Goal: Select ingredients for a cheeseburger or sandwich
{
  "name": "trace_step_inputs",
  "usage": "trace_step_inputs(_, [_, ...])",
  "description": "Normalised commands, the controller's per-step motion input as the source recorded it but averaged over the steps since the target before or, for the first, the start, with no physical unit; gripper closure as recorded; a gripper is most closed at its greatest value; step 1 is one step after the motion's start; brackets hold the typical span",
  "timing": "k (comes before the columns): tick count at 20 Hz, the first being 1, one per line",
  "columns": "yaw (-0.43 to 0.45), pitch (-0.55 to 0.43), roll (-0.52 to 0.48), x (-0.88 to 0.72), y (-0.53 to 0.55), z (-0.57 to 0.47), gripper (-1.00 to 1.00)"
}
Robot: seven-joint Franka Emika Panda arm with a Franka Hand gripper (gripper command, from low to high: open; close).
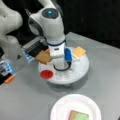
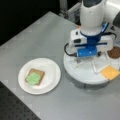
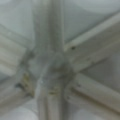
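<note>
In a front view, the gripper (image 1: pixel 60 65) is hanging low over the middle of the white divided tray (image 1: pixel 82 68). A toast square (image 1: pixel 43 57) and a red tomato disc (image 1: pixel 46 74) are lying to its left, a yellow cheese square (image 1: pixel 79 52) to its right. The sandwich (image 1: pixel 79 116), toast under green lettuce, is sitting well below it on the paper plate (image 1: pixel 60 107).

In a front view, the gripper (image 2: pixel 87 58) is over the tray (image 2: pixel 75 72); the sandwich (image 2: pixel 35 77) is far left on the plate (image 2: pixel 51 75); cheese (image 2: pixel 110 72) is lying to the right.

Wrist view: tray dividers (image 3: pixel 53 62) are filling the frame. Whether the fingers are wide or narrow, I cannot tell.
</note>
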Motion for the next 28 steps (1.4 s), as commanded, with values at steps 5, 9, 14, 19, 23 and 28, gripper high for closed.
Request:
trace_step_inputs(5, [0.157, 0.095, 0.003, 0.08, -0.15, 0.08, -1.00])
trace_step_inputs(9, [0.074, 0.096, 0.009, 0.08, -0.12, 0.10, -1.00])
trace_step_inputs(14, [-0.151, 0.117, 0.031, 0.09, -0.03, 0.27, -1.00])
trace_step_inputs(19, [-0.234, 0.197, 0.002, 0.09, 0.15, 0.57, -1.00])
trace_step_inputs(23, [-0.271, 0.154, -0.051, 0.11, 0.14, 0.46, -1.00])
trace_step_inputs(28, [-0.313, 0.126, 0.023, 0.04, -0.05, 0.26, -1.00])
